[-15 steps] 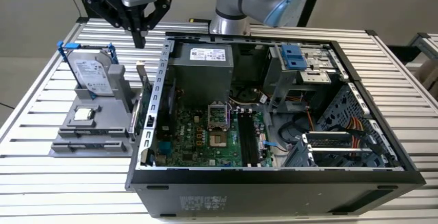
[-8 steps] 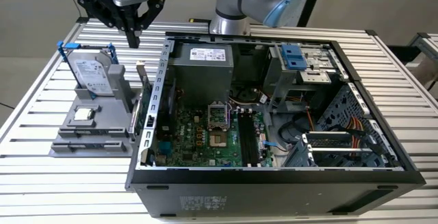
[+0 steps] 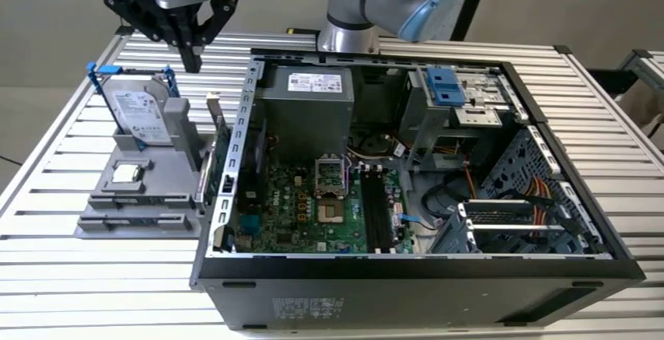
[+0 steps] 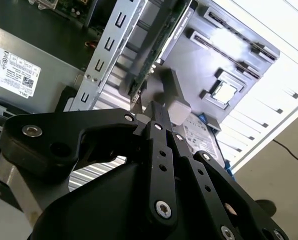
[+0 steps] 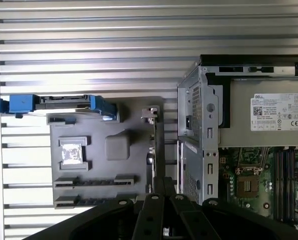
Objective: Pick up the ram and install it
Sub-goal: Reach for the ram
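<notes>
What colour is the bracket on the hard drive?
Blue. The bracket around the hard drive shows best in the first wrist view.

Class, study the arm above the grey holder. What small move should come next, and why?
Probably open the jaws. The black gripper hangs shut and empty above the far end of the grey holder tray beside the open black computer case. Shut jaws could not straddle a ram stick.
</notes>
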### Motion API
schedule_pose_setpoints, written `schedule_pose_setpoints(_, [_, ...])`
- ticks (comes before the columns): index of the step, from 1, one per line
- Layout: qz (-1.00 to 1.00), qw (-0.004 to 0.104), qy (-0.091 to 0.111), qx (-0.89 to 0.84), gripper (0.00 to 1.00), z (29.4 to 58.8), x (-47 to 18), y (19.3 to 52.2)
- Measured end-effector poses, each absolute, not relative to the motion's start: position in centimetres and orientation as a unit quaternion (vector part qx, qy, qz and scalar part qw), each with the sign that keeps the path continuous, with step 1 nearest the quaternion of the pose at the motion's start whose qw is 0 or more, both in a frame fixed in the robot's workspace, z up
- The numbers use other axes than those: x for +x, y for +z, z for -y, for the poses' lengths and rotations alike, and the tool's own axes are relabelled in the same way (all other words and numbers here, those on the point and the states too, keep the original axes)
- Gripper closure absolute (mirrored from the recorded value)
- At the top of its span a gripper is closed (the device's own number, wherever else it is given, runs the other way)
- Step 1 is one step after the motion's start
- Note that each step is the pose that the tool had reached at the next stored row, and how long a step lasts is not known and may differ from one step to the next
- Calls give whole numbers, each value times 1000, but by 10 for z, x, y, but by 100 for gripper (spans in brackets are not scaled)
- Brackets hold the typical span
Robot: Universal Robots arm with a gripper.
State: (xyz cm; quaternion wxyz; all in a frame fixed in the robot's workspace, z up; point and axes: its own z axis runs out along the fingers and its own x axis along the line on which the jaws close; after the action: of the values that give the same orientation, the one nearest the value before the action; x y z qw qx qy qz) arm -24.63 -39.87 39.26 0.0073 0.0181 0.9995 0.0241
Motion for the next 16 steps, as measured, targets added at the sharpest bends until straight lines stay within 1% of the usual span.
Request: schedule_pose_setpoints(16, [-1000, 7, 24, 17, 100, 399, -269, 393])
